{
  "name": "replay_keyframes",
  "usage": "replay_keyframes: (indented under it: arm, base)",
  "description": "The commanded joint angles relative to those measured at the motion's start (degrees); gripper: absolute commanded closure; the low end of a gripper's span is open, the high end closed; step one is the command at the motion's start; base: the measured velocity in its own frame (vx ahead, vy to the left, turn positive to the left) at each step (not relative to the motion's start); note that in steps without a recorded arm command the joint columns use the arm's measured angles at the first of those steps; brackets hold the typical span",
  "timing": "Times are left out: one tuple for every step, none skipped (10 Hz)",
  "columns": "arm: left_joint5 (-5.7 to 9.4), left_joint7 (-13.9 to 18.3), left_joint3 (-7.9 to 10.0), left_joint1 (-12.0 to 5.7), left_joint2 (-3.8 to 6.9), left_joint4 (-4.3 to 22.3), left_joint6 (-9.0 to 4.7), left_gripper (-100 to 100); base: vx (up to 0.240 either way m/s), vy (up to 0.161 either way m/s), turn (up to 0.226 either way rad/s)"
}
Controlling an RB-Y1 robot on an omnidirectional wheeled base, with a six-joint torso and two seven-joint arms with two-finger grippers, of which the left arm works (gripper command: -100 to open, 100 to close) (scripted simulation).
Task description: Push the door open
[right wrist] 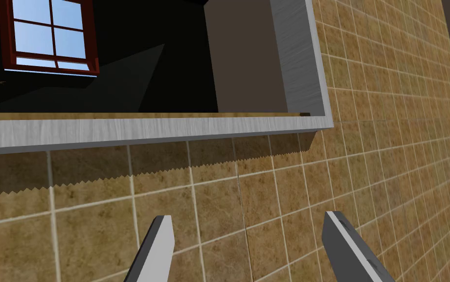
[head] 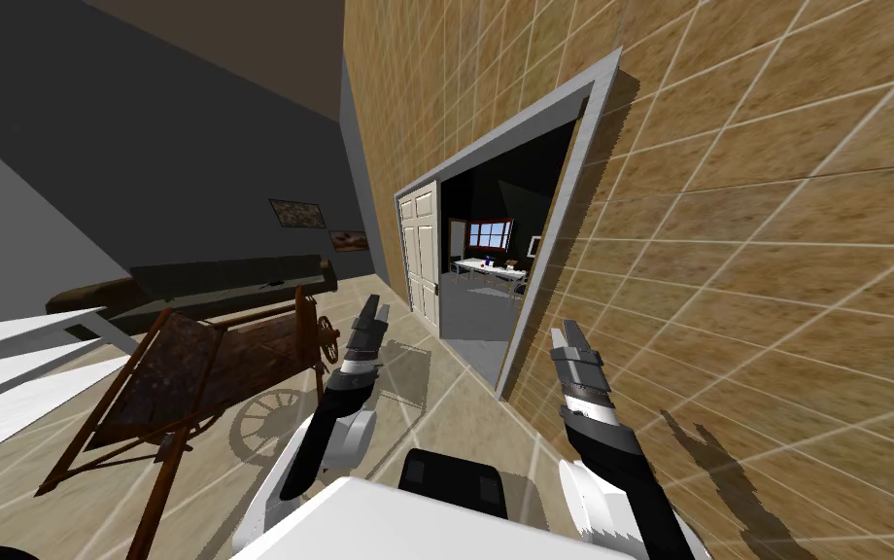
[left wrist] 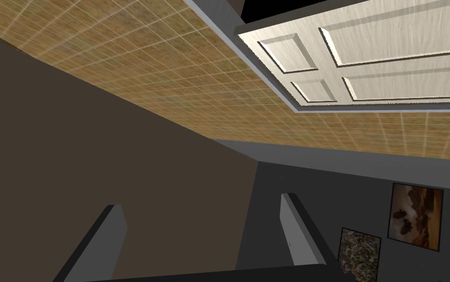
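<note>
Facing the doorway with both grippers free

Starting at the far left, a brown cart (head: 212, 369) stands well apart from the job. Next comes the left gripper (head: 374, 313), raised and aimed forward, its fingers (left wrist: 109, 235) spread wide with nothing between them. I judge it is held out like this because it is the arm nearer the door.

The door (head: 424, 255), white and panelled, stands ahead of that gripper and a little to its right, apart from it and untouched. It hangs at the left side of the grey frame (head: 542, 282) and is still shut, or nearly so, across the left part of the opening. The room beyond, with a table (head: 489, 267) and a window (right wrist: 48, 34), shows through the gap. Even so, the push looks still to be done, with most of the swing left.

Right of the frame, the right gripper (head: 567, 338) points at the tan tiled wall (head: 775, 292), near the frame's edge. It is also wide and empty, and looks parked there, out of the door's path.
</note>
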Motion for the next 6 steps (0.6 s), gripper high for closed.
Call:
replay_keyframes:
  arm:
    - [0.25, 0.2, -0.42, -0.64, 0.76, 1.9, -0.46, -100]
    - [0.31, 0.2, -0.52, -0.79, 0.91, 2.4, -0.57, -100]
    - [0.49, 0.4, -0.81, -1.24, 1.37, 3.8, -0.89, -100]
    - [0.62, 0.5, -1.03, -1.58, 1.68, 4.8, -1.13, -100]
    - [0.79, 0.6, -1.32, -2.01, 2.03, 6.1, -1.44, -100]
    - [0.96, 0.7, -1.60, -2.45, 2.37, 7.4, -1.76, -100]
  base:
    - [0.094, -0.070, -0.008]
    - [0.115, 0.079, -0.094]
    - [0.121, 0.143, -0.063]
    - [0.120, 0.121, -0.045]
    - [0.126, 0.065, -0.065]
    - [0.155, 0.059, -0.063]
